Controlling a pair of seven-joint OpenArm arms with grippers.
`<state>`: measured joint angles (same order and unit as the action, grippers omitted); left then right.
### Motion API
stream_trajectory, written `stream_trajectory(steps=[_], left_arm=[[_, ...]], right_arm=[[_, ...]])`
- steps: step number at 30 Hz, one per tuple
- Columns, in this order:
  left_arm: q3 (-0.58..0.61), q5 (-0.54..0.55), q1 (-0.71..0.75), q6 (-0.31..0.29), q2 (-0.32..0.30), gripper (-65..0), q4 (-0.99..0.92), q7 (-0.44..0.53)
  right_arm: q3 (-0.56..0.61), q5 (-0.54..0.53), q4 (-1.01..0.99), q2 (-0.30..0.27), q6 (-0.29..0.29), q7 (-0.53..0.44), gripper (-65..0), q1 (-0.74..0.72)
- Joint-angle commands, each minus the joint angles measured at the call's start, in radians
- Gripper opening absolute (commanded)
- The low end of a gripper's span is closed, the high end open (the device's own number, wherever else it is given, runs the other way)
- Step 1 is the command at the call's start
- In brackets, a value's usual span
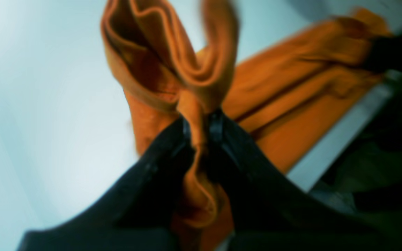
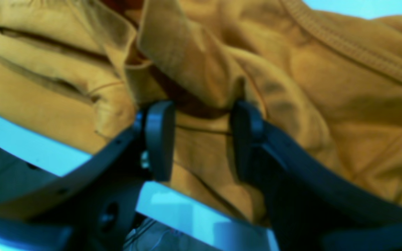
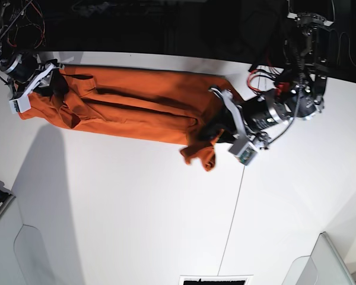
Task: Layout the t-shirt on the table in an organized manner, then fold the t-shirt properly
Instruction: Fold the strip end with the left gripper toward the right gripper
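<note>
The t-shirt point(image 3: 130, 107) lies bunched lengthwise on the counter point(image 3: 136, 208), one end pinched in the closed left end effector point(image 1: 201, 127), the other between the right end effector's point(image 2: 201, 139) parted jaws, so pulling risks slippage.

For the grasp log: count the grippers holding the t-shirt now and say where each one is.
1. The left gripper is shut on a bunch of the t-shirt at one end; the right gripper stands open over cloth at the other end.

The t-shirt point(image 3: 130, 110) lies stretched along the table's point(image 3: 136, 208) far edge, between the two arms.
</note>
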<state>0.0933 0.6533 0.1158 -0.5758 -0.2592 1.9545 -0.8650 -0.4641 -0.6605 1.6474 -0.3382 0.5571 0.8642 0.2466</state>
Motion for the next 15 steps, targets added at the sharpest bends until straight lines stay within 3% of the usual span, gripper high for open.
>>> stream_trajectory(steps=[1,3,6,11,15], left_arm=[[0.034,-0.018,-0.01,-0.003,0.019,-65.0,0.008,0.028],[0.109,-0.096,-0.013,-0.001,0.064,-65.0,-0.017,0.053],[0.176,-0.192,-0.037,0.05,0.135,-65.0,-0.098,0.097],[0.187,-0.208,-0.126,0.059,0.238,-65.0,-0.268,0.101],[0.189,-0.165,-0.14,0.024,0.279,-35.4,-0.326,0.101]], right_arm=[[-0.01,0.005,0.012,-0.011,0.004,-0.019,-38.0,-0.007],[-0.01,0.015,0.012,-0.01,0.004,-0.019,-38.0,-0.007],[-0.01,0.014,0.012,-0.01,0.004,-0.02,-38.0,-0.008],[-0.01,0.014,0.012,-0.01,0.004,-0.02,-38.0,-0.007],[-0.01,0.014,0.012,-0.01,0.004,-0.02,-38.0,-0.008]])
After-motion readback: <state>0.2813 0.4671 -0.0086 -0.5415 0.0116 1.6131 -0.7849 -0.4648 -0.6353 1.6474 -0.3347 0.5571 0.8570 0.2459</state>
